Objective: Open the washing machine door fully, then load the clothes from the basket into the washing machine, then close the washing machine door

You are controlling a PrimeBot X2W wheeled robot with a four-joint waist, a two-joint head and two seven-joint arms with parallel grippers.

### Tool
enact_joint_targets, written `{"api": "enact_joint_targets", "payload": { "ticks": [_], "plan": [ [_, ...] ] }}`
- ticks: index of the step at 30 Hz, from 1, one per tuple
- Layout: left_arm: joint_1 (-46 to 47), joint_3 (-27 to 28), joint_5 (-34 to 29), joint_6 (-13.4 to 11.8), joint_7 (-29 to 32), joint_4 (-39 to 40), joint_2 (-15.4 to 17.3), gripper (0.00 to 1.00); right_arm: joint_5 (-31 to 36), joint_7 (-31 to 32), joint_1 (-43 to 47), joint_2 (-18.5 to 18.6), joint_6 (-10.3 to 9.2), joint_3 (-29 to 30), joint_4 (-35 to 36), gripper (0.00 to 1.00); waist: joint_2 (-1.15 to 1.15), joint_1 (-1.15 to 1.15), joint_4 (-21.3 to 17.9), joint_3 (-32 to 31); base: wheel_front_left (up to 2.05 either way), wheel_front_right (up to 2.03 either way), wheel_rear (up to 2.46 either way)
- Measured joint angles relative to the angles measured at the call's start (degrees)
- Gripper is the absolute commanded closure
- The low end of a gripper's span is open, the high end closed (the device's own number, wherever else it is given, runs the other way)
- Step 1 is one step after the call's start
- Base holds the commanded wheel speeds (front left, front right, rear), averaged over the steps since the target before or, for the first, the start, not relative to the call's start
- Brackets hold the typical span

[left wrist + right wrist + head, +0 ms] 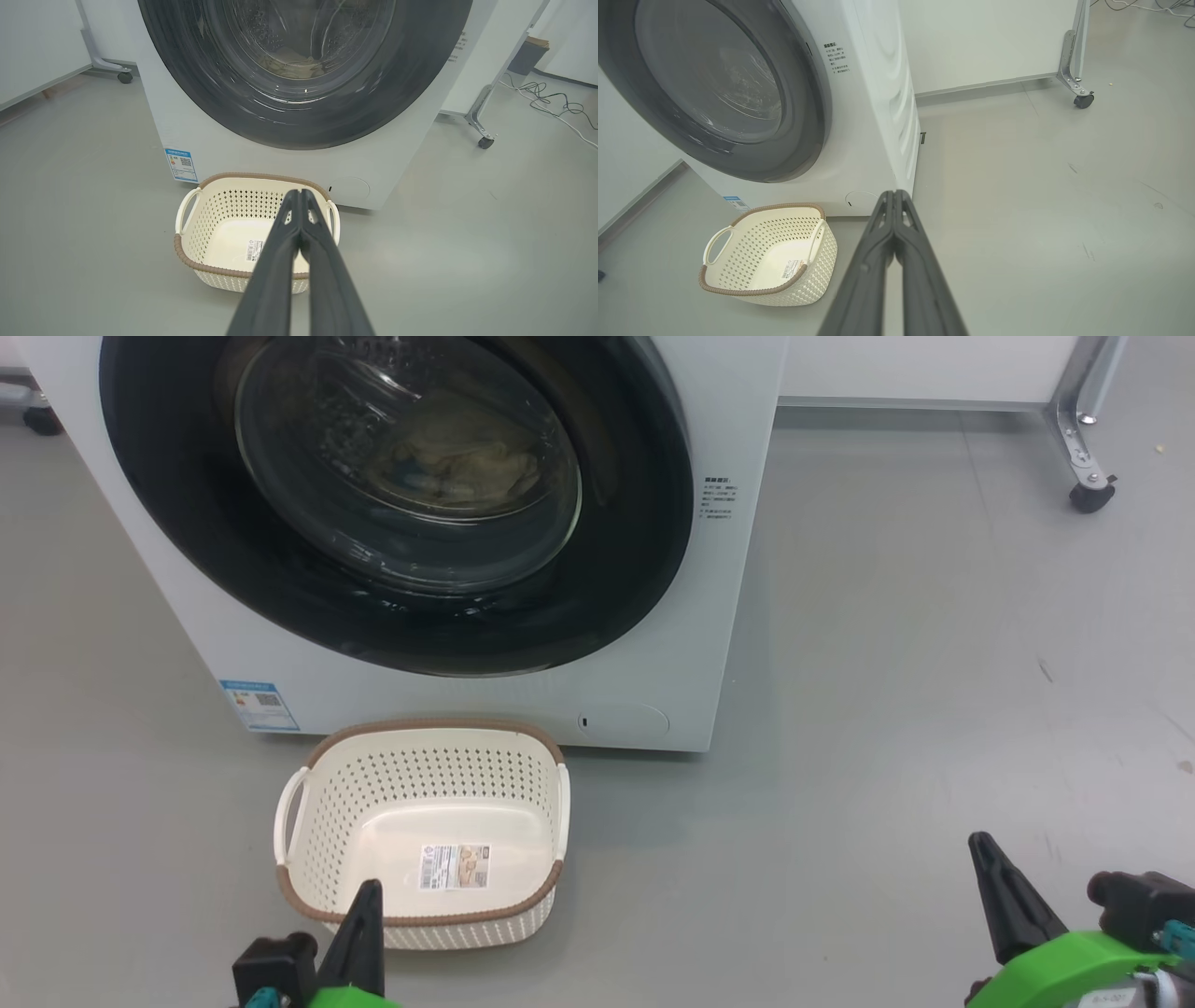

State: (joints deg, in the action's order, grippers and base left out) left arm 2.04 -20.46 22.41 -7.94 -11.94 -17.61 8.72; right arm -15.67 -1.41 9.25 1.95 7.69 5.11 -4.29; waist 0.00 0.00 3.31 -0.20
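While the washing machine door (168, 513) sits shut, flush against the front of the washing machine (523, 705), I can see the clothes (457, 457) through its bulging glass, a pale heap lying low inside the drum. On the grey floor (887, 709) just before the machine stands the basket (429, 728), upright, with nothing in it; the sticker (455, 865) on its bottom lies in plain sight. A blue label (259, 705) sits low on the machine's front, behind the basket's left corner. My left gripper (299, 193) has its two dark fingers pressed together with nothing between them, and along them I look straight over the basket toward the door; from my head camera its tip shows against the basket's near rim, though I cannot tell whether it touches. My right gripper (894, 193) has its fingers together too, holding nothing, and it hangs over bare floor well to the right of the basket, pointing toward the machine's right front corner. Farther right, a caster wheel (1090, 497) of a white stand rests on the floor.
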Motion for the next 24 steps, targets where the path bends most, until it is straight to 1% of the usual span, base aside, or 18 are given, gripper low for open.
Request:
{"api": "enact_joint_targets", "payload": {
  "ticks": [4,19,24],
  "plan": [
    [0.0,0.8,2.4,0.9,0.8,0.0,-0.3,1.0,-2.6,0.3,-0.2,0.0,0.0,0.0,-0.4,1.0,0.0,0.0,-0.1,0.0,0.0,0.0,0.0],
    [0.0,3.8,11.4,2.5,3.0,0.0,-0.8,1.0,-12.2,1.3,-1.1,0.0,0.0,0.2,-1.8,1.0,0.0,0.0,-0.5,0.1,0.0,0.0,0.0],
    [0.0,5.0,14.4,3.4,3.7,0.1,-1.0,1.0,-15.5,1.5,-1.8,0.0,0.0,0.2,-2.3,1.0,0.0,0.0,-0.7,0.1,0.0,0.0,0.0]
  ]
}}
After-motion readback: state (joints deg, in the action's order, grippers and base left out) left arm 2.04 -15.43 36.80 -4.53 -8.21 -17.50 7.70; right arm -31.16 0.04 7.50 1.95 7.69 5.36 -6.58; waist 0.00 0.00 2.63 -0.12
